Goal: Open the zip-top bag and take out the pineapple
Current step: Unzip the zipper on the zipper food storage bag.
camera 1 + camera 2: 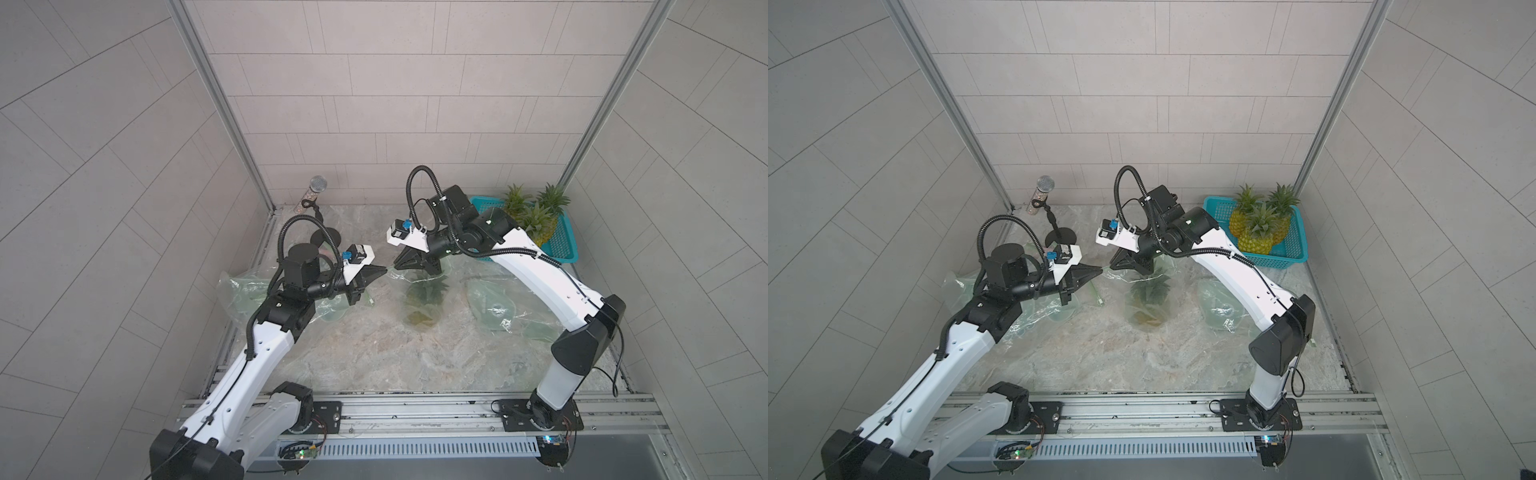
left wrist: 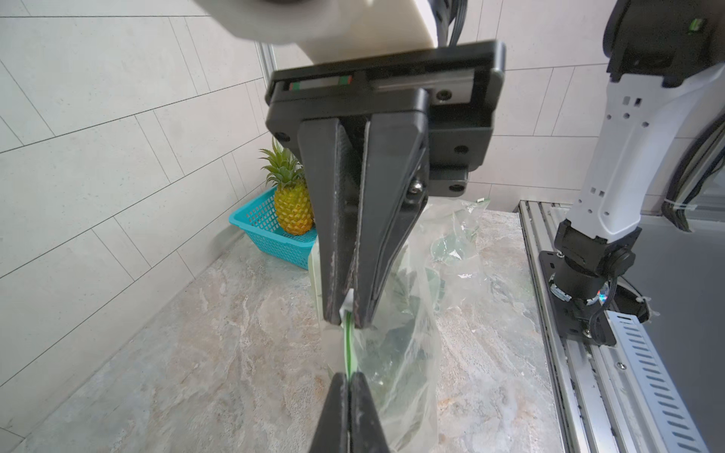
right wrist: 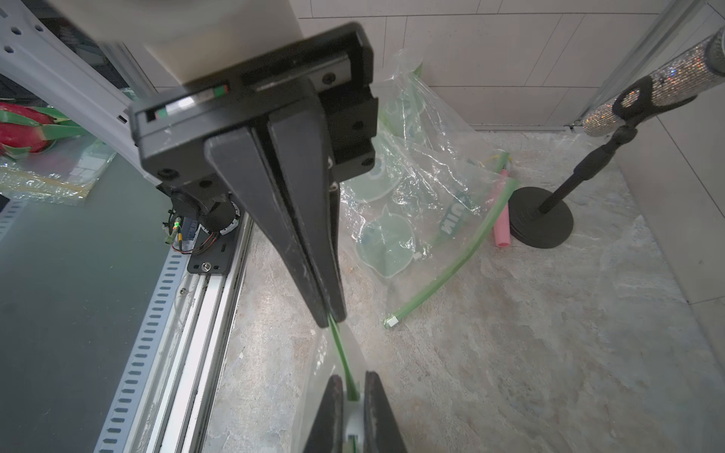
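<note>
The left gripper (image 1: 384,271) has its fingers (image 3: 274,215) pressed flat together on the green zip (image 3: 345,361) of the bag (image 2: 421,353), with only the strip between the tips. The right gripper (image 1: 395,266) meets it almost tip to tip. Its fingers (image 2: 325,215) are drawn in narrow and pinch the white slider (image 2: 347,306) at the end of that zip, so the gap between them is no wider than the slider. A short run of zip spans the two grips.

The bag hangs below both grips and reaches down to the worktop (image 1: 374,365) at its middle, a little toward the near edge. The pineapple (image 1: 422,301) is inside the bag, its crown toward the zip.

A blue basket (image 1: 1296,245) at the far right corner holds three more pineapples (image 1: 1258,237). One empty bag (image 1: 239,286) lies by the left edge, partly under the left arm. A second empty bag (image 1: 498,311) lies near the right edge, beside the right arm. A microphone (image 1: 318,183) on a stand is at the far left corner.
</note>
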You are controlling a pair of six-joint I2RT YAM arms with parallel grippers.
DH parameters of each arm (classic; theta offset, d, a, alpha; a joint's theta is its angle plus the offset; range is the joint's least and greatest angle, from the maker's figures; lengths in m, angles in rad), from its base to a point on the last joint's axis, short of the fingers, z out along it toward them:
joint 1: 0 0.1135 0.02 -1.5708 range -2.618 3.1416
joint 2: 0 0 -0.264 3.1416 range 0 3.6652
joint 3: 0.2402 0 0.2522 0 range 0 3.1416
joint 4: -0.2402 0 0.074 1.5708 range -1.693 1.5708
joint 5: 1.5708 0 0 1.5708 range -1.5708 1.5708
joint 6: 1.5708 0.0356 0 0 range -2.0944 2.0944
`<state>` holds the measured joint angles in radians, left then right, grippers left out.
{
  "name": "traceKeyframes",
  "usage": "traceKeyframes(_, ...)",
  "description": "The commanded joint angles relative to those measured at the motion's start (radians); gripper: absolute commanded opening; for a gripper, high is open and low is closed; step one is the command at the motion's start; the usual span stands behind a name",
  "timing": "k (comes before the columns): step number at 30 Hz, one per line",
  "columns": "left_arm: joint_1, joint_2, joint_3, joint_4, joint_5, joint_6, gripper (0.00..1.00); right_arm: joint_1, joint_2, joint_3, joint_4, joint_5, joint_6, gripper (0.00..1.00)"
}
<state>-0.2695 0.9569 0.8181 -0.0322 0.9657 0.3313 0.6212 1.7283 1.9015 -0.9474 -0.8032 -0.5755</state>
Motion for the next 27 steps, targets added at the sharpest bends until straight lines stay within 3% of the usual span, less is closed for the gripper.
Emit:
traceKeyframes(1,0.027,-0.035,0.012,0.079,0.027,-0.013,0.00,-0.048,-0.052,-0.022,-0.051,0.103,-0.012,0.09)
traceKeyframes(27,0.085,-0.076,-0.016,0.076,-0.208,-0.014,0.00,-0.159,-0.202,-0.157,-0.100,0.214,0.012,0.10)
